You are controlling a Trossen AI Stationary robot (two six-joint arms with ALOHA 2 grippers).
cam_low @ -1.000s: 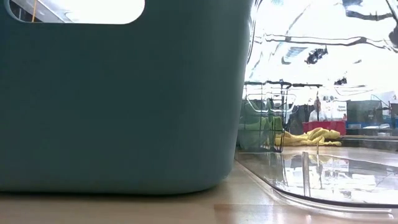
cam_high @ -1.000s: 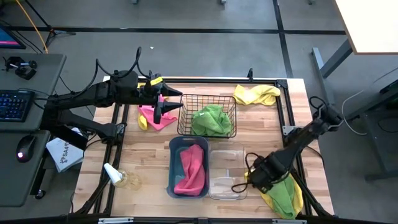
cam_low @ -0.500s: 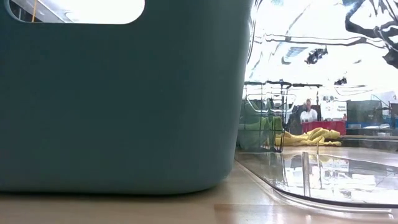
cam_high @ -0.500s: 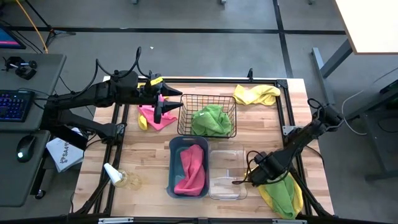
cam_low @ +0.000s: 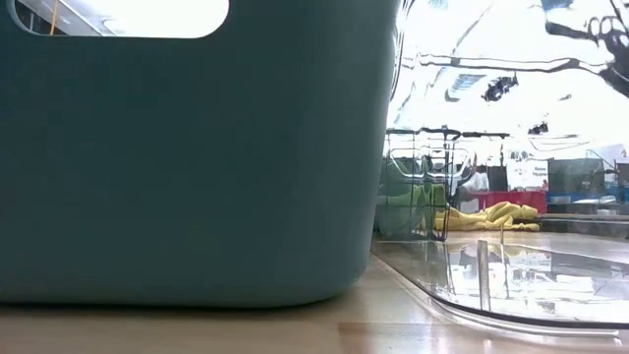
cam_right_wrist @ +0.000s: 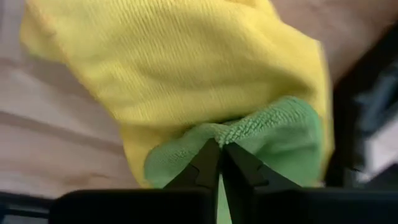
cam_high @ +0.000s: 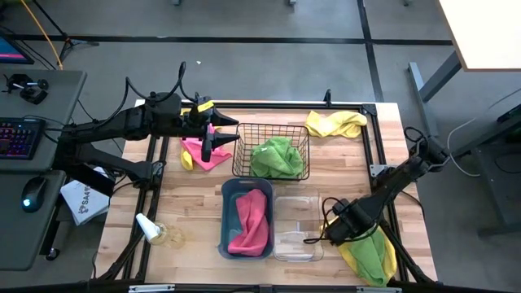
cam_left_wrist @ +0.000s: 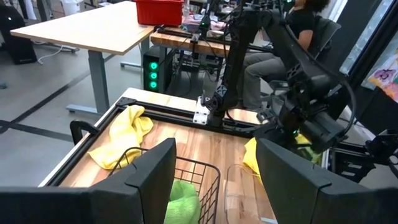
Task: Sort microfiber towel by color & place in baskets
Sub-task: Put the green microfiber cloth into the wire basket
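Near the table's front right corner, a lime green towel (cam_high: 368,254) lies bunched on a yellow towel (cam_right_wrist: 186,68). My right gripper (cam_high: 355,241) is down on them, shut on the green towel (cam_right_wrist: 267,137). My left gripper (cam_high: 210,137) hangs open at the far left, above a pink towel (cam_high: 203,155) that rests on the table. The black wire basket (cam_high: 244,130) holds a green towel (cam_high: 277,156). The teal bin (cam_high: 226,218) holds a pink towel (cam_high: 248,216). Beside it stands the clear bin (cam_high: 297,228). Another yellow towel (cam_high: 335,124) lies at the far right. My right gripper pinches a bunched fold of the green towel (cam_right_wrist: 219,134) between its two fingertips (cam_right_wrist: 208,163), slanting down from above. The fold puckers at the tips. The rest of the towel lies slack on the yellow towel and the table.
A spray bottle (cam_high: 151,228) lies at the table's front left. The black frame rail (cam_high: 370,142) runs along the right side. Beyond the table are desks, a red bin (cam_left_wrist: 158,11) and a seated person (cam_left_wrist: 273,56).
My right gripper has shifted a little over the green and yellow towels and has shut on the green towel's fold. The towels have stayed where they lay.
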